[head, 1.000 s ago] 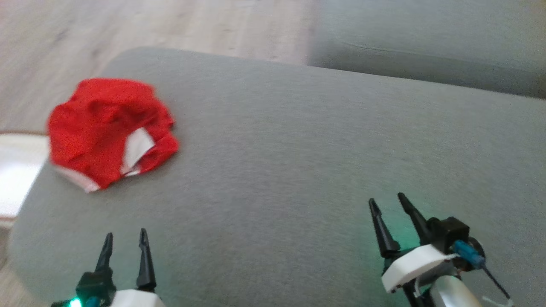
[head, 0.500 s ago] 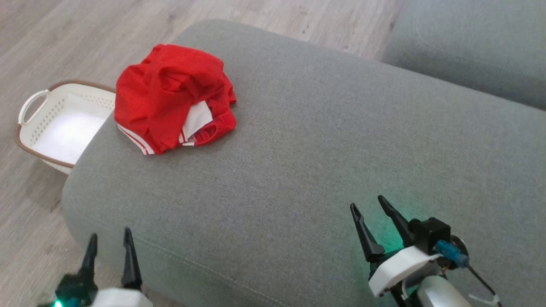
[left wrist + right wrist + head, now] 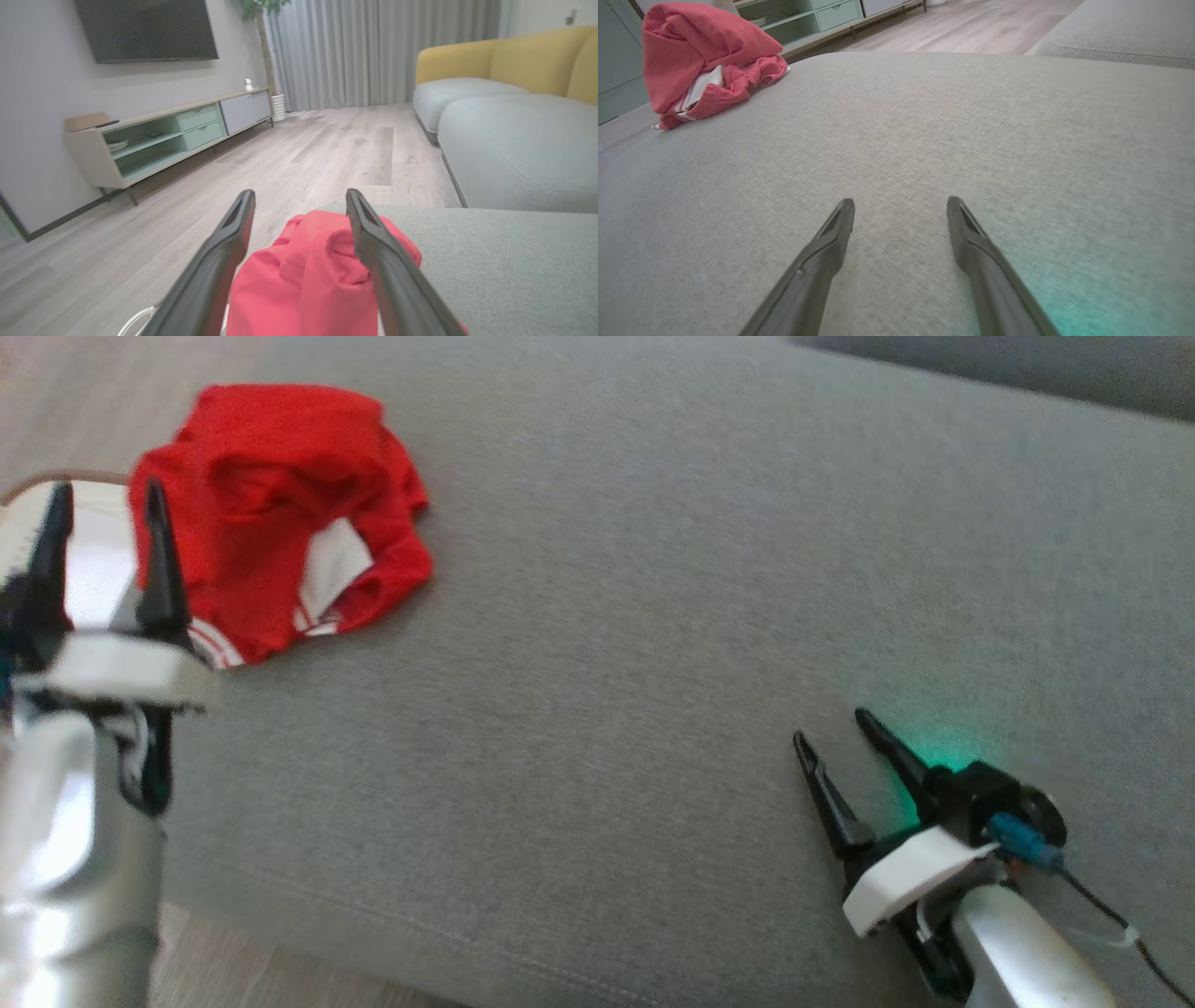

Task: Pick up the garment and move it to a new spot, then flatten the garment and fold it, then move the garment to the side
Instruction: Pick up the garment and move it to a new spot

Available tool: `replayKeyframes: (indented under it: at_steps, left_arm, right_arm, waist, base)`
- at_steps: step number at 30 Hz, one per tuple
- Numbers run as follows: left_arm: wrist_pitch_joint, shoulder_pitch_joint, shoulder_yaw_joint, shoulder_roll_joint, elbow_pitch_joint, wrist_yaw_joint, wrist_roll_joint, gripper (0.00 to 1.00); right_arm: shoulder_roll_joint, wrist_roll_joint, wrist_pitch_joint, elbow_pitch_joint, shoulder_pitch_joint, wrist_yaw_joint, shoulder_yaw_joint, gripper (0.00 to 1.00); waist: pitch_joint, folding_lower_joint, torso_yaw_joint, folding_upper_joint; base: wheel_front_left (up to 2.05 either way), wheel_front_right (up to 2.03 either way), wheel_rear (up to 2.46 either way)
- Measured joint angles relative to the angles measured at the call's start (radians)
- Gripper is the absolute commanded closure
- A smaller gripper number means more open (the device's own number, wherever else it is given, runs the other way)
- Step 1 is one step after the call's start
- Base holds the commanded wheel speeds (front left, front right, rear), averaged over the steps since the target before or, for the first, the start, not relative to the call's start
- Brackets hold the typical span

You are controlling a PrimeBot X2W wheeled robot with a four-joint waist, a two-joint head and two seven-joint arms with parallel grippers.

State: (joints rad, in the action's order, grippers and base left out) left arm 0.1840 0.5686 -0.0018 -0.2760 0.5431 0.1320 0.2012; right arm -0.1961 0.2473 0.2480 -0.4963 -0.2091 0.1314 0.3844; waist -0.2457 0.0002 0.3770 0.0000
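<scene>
A crumpled red garment [image 3: 280, 513] with white trim lies in a heap near the far left corner of the grey sofa cushion [image 3: 653, 616]. My left gripper [image 3: 105, 504] is raised at the left, open, its fingers just left of the heap and apart from it. In the left wrist view the garment [image 3: 317, 270] shows between and beyond the open left gripper [image 3: 299, 198]. My right gripper [image 3: 829, 726] stands open and empty over the cushion's near right part. The right wrist view has the garment [image 3: 705, 60] far off at upper left, ahead of the open right gripper [image 3: 900, 201].
A white basket [image 3: 93, 560] sits on the wood floor behind my left gripper's fingers. Across the room stand a TV console [image 3: 168, 135], a wall TV [image 3: 145, 28], curtains and a yellow-backed sofa [image 3: 504, 65]. Another grey cushion [image 3: 523, 149] adjoins this one.
The camera has shifted between frames. My left arm has risen from the lower left edge up to beside the garment. The right gripper has sunk and shifted a little over the cushion.
</scene>
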Motion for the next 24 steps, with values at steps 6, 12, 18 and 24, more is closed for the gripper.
replayKeyframes:
  at_steps: [6,12,18,24]
  left_arm:
    - [-0.057,0.11,-0.071,-0.06,0.108,0.0,0.079,0.0]
    - [-0.152,0.15,-0.087,-0.103,0.272,-0.016,0.098,0.0]
    - [-0.203,0.163,-0.09,-0.12,0.395,-0.04,0.099,0.0]
    - [-0.128,0.202,-0.094,-0.123,0.429,-0.062,0.091,1.0]
  right_arm:
    - [-0.015,0.008,0.008,0.047,-0.035,0.0,0.013,0.0]
    - [-0.028,0.008,0.011,0.094,-0.07,0.0,0.024,0.0]
    - [-0.034,0.008,0.013,0.124,-0.096,0.0,0.026,0.0]
    - [-0.032,0.026,0.017,0.112,-0.11,0.0,0.021,0.0]
  waist:
    - [-0.064,0.0,-0.06,0.0]
    - [-0.123,-0.0001,-0.128,0.0]
    - [-0.168,-0.0002,-0.177,0.0]
    - [-0.164,-0.0002,-0.202,0.0]
  base:
    - [0.0,0.0,0.0]
    - [0.0,0.0,0.0]
    - [0.0,0.0,0.0]
    - [0.0,0.0,0.0]
